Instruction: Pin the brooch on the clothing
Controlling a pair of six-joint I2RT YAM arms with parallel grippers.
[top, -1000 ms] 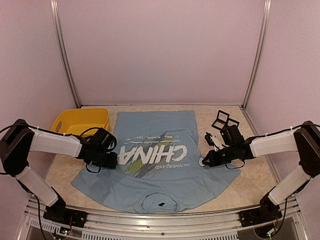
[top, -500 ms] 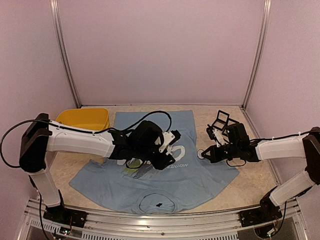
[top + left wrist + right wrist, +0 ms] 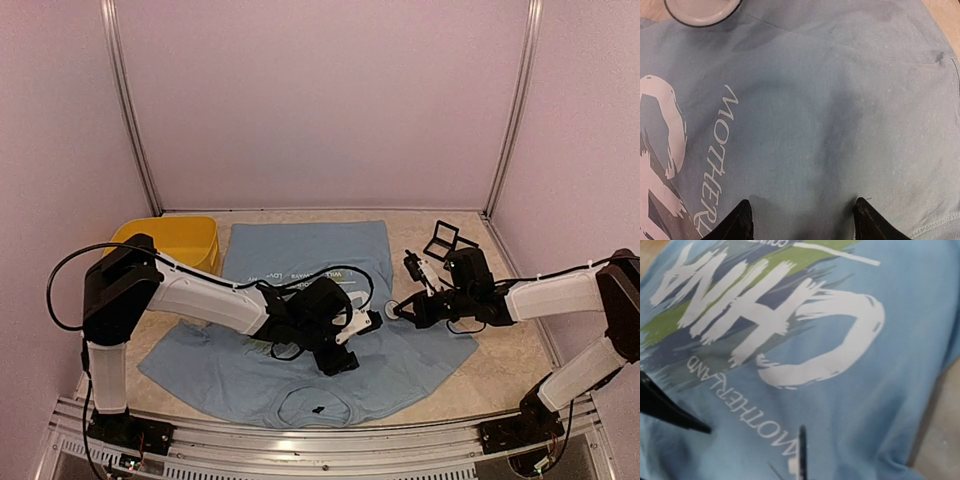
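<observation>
The T-shirt [image 3: 300,245] lay spread on the desk [image 3: 500,350]; I had my left hand [image 3: 802,220] open and empty over it; my right hand [image 3: 398,310] was pinched shut on the brooch [image 3: 700,7] at its edge.

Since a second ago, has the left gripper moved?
Yes. The left gripper swung right across the T-shirt, away from the yellow bin.

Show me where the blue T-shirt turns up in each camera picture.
Top view: T-shirt spread flat, lower centre.
Left wrist: fills almost the whole picture.
Right wrist: fills most of it, print at top.
Shared landmark: white MOTHERLAND lettering, in both wrist views; the left arm hides it from above.
</observation>
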